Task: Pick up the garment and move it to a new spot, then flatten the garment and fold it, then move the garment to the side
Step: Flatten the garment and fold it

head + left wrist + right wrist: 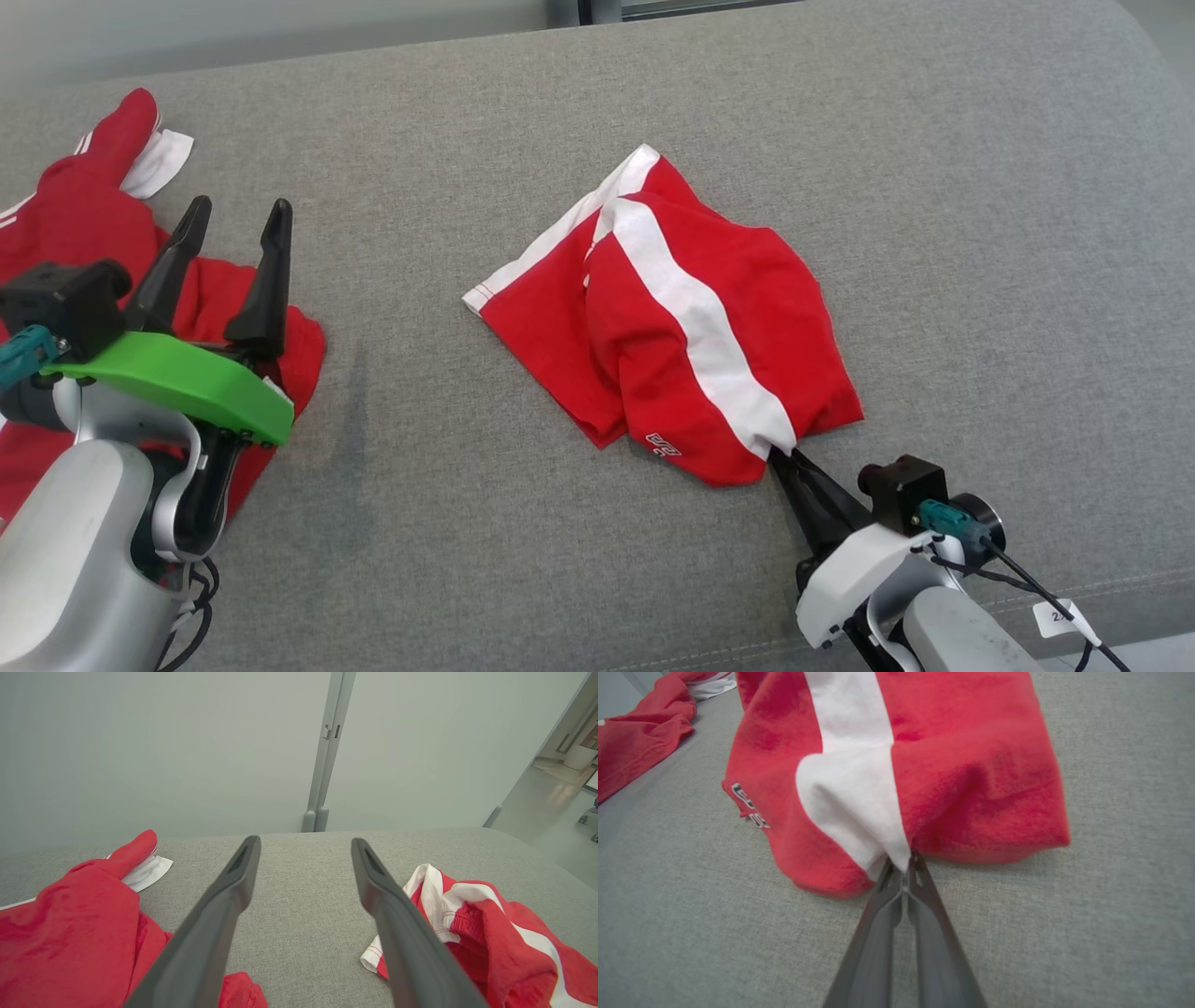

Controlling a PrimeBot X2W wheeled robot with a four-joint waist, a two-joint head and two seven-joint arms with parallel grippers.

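right jaws pinch the garment [775, 308] at its near edge; left jaws gape well apart.

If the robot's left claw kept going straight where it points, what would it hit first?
Probably nothing soon: the left gripper points over bare grey cushion, between the red pile and the striped garment; beyond lies the pale wall. Depth is unclear.

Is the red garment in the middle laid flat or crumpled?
Crumpled: the garment lies in overlapping folds, one layer heaped over another, with the right fingers pinching its near edge.
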